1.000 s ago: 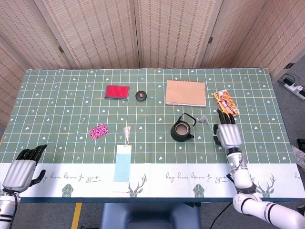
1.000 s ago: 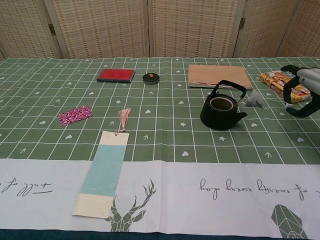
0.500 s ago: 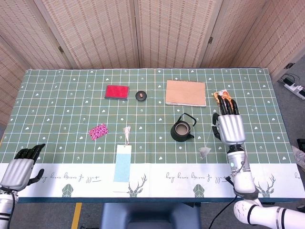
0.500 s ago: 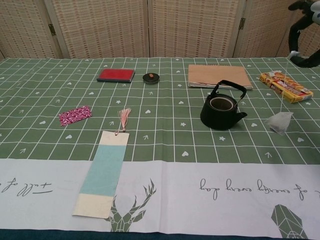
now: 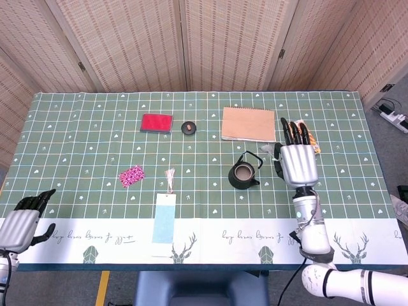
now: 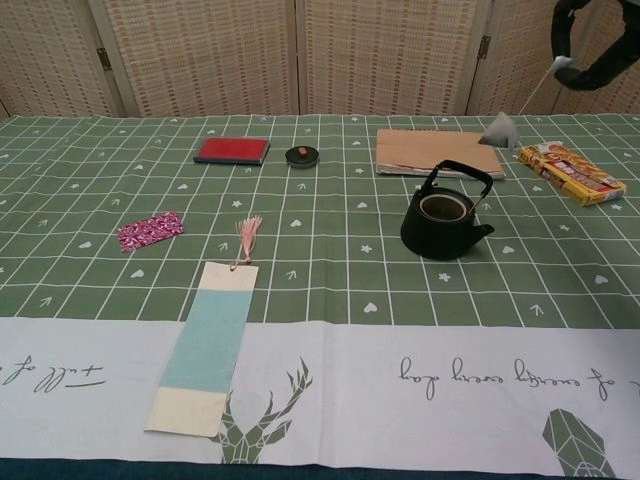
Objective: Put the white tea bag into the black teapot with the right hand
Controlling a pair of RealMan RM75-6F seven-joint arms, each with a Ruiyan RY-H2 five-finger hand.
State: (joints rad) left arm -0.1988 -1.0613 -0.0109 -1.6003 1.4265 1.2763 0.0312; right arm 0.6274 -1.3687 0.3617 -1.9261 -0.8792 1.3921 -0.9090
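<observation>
Setting: woven folding screens stand behind a table covered in a green grid-patterned cloth with a white front band.

Head view, right hand: the right hand is raised above the cloth just right of the black teapot, fingers extended, pinching the string of the white tea bag.

Head view, tea bag: the bag hangs off the table, between the teapot and the tan notebook.

Head view, change: half a second ago the bag dangled low near the white band, right of the pot and nearer the front; now it has swung up and toward the pot's far side.

Head view, left hand: the left hand rests at the front left corner, fingers loosely curled, holding nothing.

Chest view, right hand: only dark fingertips show at the top right edge, with the thin string running down to the bag.

Chest view, tea bag: it hangs higher than the pot's handle and to the right of the teapot, not yet over the mouth.

Chest view, teapot: lid off, handle upright; the opening shows a pale interior, contents not discernible.

Judgement: the lift looks done; carrying left and lowering into the mouth remains.

Other things: a red booklet and a snack packet lie apart.
</observation>
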